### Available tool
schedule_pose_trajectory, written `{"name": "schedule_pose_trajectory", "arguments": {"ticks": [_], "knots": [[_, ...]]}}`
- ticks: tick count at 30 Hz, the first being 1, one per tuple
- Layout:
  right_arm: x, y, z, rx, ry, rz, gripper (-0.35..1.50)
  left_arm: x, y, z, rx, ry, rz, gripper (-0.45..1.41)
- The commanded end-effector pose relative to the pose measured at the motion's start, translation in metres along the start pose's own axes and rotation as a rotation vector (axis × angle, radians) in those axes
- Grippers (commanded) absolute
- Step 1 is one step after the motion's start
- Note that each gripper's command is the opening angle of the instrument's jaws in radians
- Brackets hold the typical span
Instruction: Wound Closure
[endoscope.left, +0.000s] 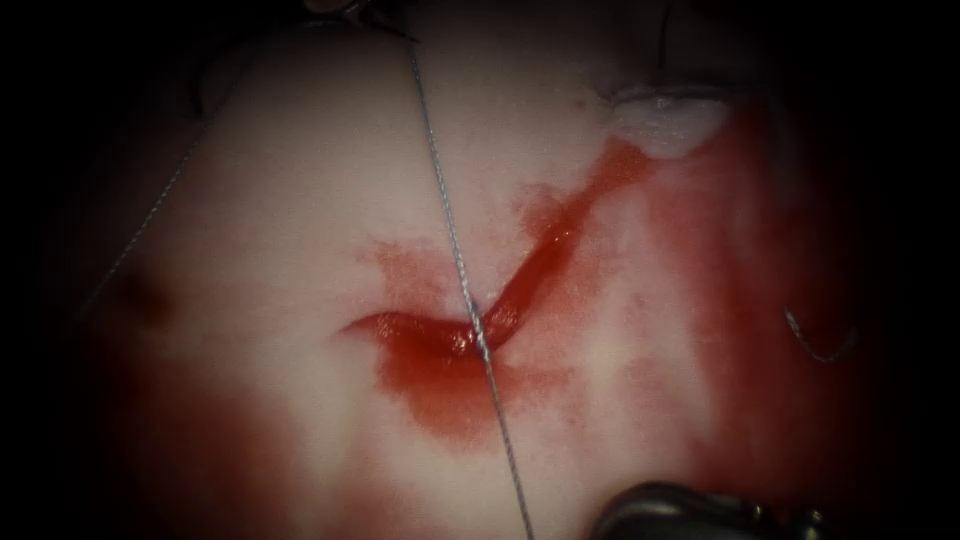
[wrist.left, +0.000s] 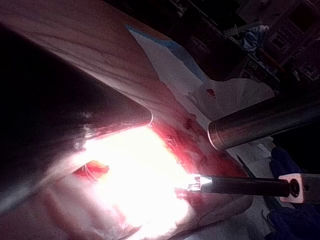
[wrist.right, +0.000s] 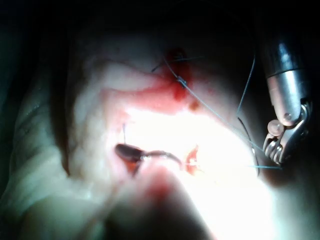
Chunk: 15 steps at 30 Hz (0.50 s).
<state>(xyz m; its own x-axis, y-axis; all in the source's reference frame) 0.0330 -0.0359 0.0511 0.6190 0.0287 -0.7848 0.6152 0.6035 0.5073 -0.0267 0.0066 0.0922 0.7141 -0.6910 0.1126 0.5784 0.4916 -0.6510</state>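
Red fluid (endoscope.left: 440, 395) fills the cut (endoscope.left: 440, 335) in the tissue (endoscope.left: 300, 200). Thread (endoscope.left: 455, 250) runs tight and straight across the cut. The right end effector (wrist.right: 277, 157) looks closed on the thread. I cannot tell what the left end effector (endoscope.left: 345, 6) holds. The needle (endoscope.left: 820, 345) seems to be near the gripper at the top, above and left of the cut. I think a soft, even pull is best, so the cut's edges do not tear.
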Motion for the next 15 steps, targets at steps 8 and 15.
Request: {"name": "schedule_pose_trajectory", "arguments": {"ticks": [8,15], "knots": [[0.0008,0.0008,-0.0001,-0.003,-0.001,-0.006,-0.35,-0.0026,0.0019,-0.0001,-0.052,-0.026,-0.014,-0.45],[0.0009,0.0006,0.0001,-0.001,-0.003,0.002,-0.35,-0.0026,0.0018,0.0000,-0.052,-0.027,-0.014,-0.45]]}}
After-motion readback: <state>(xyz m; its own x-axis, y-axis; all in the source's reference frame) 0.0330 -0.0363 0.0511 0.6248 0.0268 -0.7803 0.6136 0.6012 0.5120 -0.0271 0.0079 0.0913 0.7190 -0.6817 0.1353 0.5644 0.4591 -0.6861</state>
